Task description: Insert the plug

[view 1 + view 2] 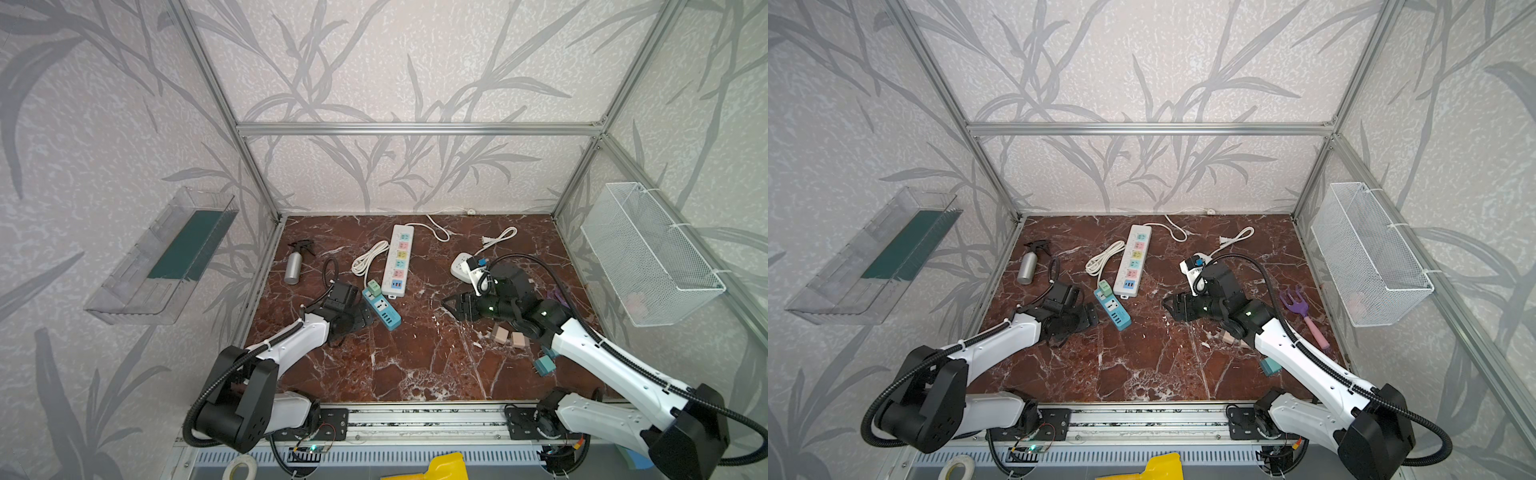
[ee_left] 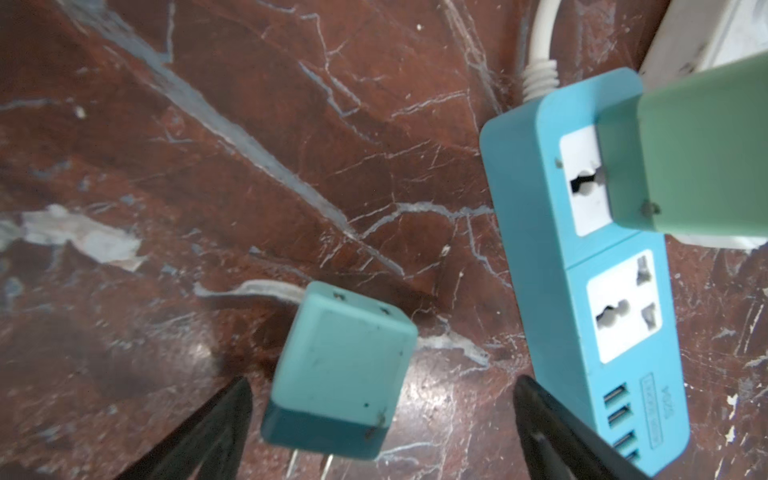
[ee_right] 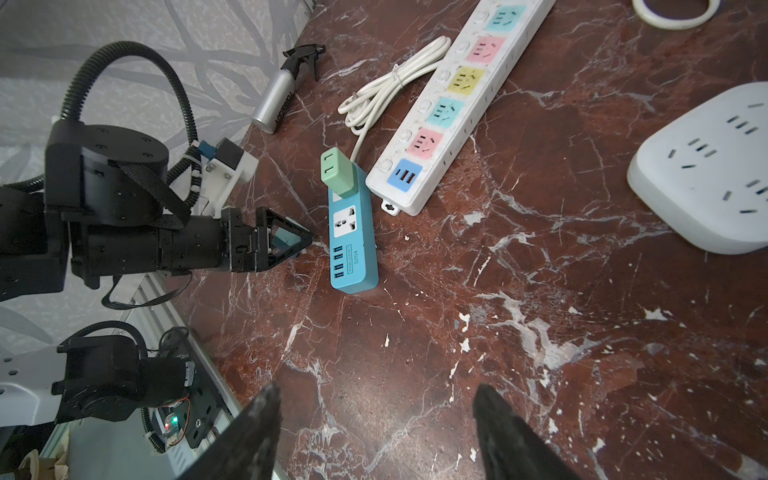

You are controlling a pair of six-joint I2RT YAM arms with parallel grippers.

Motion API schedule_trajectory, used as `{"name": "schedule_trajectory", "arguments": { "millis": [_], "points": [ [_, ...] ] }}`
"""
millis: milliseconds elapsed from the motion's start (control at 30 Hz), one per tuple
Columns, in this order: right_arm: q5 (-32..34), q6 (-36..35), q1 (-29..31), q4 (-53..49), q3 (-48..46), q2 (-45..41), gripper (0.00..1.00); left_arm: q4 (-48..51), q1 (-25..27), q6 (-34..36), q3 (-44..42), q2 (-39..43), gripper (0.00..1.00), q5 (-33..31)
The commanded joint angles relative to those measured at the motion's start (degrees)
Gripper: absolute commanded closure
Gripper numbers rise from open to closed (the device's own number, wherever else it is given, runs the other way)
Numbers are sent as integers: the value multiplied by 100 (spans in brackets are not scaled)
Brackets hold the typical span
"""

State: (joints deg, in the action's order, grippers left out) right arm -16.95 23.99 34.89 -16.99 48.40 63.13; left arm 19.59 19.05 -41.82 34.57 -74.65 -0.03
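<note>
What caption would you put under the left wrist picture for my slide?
Teal plug, ungripped, between wide-open fingers beside the blue power strip.

The teal plastic cube plug point(image 2: 340, 370) sits between the left gripper point(image 2: 382, 382)'s fingers point(image 2: 224, 424), the blue plastic power strip point(image 2: 540, 249) just outside one, bearing a green plastic adapter point(image 2: 698, 158).

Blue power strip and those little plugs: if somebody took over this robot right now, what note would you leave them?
Left gripper: open; teal plug sits loose between its fingers, prongs toward the wrist.
Right gripper: open, empty, above the table.
Done: green plug stands in the blue power strip socket nearest the cord.
Left: the next socket is free; the teal plug probably needs gripping and inserting there.
</note>
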Motion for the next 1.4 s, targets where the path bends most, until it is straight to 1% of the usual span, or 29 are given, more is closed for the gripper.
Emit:
{"name": "schedule_trajectory", "arguments": {
  "millis": [0, 100, 167, 200, 267, 367, 500, 533, 667, 833, 900, 1000, 1067, 1133, 1200, 1233, 1267, 1367],
  "points": [
    [1, -17, 22, 57, 117, -71, 28, 384, 7, 44, 68, 5, 4, -463],
    [-7, 9, 23, 47, 100, -95, 29, 515, 2, 207, 295, -296, 11, -564],
    [-30, 47, 18, 75, 66, -106, 32, 591, 20, 366, 471, -534, 20, -598],
    [-31, 66, 25, 86, 56, -109, 33, 631, 20, 412, 545, -614, 22, -626],
    [-54, 79, 18, 117, 37, -117, 35, 655, 30, 543, 638, -773, 24, -655],
    [-52, 89, 18, 143, 4, -135, 36, 633, 29, 701, 726, -974, 28, -538],
    [-45, 123, 20, 169, 13, -143, 38, 572, 70, 743, 723, -1133, 38, -444],
    [-46, 124, 17, 165, 11, -148, 38, 575, 94, 766, 712, -1152, 42, -453],
    [-36, 141, 25, 170, 3, -170, 40, 701, 192, 841, 725, -1098, 53, -572],
    [-47, 159, 20, 193, 11, -171, 43, 739, 363, 856, 676, -877, 79, -587],
    [-65, 135, 17, 190, 28, -120, 45, 644, 481, 885, 639, -616, 87, -544],
    [-78, 25, 18, 73, 125, -26, 49, 355, 805, 1062, 556, 77, 93, -538],
    [-90, -71, 23, -39, 225, 24, 54, -66, 1112, 1303, 423, 718, 100, -518],
    [-126, -128, 27, -144, 327, 87, 59, -702, 1415, 1549, 161, 1262, 100, -506],
    [-231, -153, 48, -244, 467, 179, 67, -1564, 1741, 1881, -185, 1676, 100, -519],
    [-247, -157, 89, -290, 535, 218, 70, -2111, 1930, 2060, -421, 1840, 100, -506],
    [-239, -162, 161, -327, 615, 263, 74, -2802, 2095, 2355, -685, 1955, 100, -290],
    [-155, -272, 476, -514, 908, 457, 75, -4450, 2668, 3080, -1200, 1938, 100, -428]
  ]
}}
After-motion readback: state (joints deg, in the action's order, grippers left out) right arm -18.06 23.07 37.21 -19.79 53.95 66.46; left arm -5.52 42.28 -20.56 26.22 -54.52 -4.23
